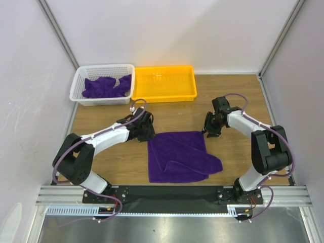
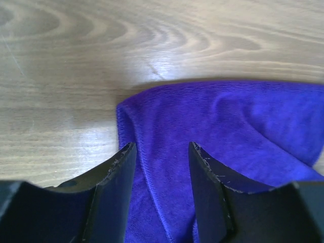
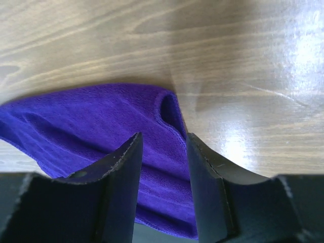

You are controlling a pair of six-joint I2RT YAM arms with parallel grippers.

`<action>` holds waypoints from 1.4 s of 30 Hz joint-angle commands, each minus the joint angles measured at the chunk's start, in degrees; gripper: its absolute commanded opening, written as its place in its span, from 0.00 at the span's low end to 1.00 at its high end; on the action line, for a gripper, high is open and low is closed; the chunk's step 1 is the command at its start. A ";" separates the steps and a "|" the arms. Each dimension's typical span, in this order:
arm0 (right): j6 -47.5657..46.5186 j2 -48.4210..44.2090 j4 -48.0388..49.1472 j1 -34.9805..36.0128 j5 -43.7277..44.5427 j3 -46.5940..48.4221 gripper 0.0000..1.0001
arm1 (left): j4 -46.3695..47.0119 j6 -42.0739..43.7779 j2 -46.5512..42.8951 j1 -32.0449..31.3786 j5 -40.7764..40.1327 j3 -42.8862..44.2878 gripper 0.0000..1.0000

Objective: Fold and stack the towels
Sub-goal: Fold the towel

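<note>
Softly does it: a limp towel, best taken by its corners

Nearest you, the purple towel lay flat on the table, midway between the arms. It looked doubled over, and its near right corner bulged out past the right edge in a loose lobe. That slack told you how it would handle. It was light, soft terry with no stiffness, likely to droop and slide out of square when lifted, yet with pile enough to give the pads purchase. Nothing in it could break.

At its far edge, your left gripper sat over the far left corner and your right gripper over the far right one. In both wrist views the jaws stood moderately parted, with the cloth lying beneath the gap and nothing pinched. Those two corners looked the right hold. A pinch through both layers at each, taken together, should keep the edge taut and the fold straight.

Farther back, more towels sat crumpled in the white basket at far left. The yellow tray stood just to its right.
</note>
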 commanded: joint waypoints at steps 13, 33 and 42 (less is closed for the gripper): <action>0.33 5.40 5.20 0.42 -0.85 3.11 0.33 | 3.59 -0.86 7.78 0.01 -0.95 2.23 0.35; -5.55 25.69 5.47 -5.82 -0.84 28.41 0.04 | 8.88 12.06 24.48 8.97 0.71 23.32 0.15; -6.61 21.24 -4.20 -5.90 -2.79 34.23 0.67 | -2.55 10.41 12.39 7.39 1.51 24.92 0.78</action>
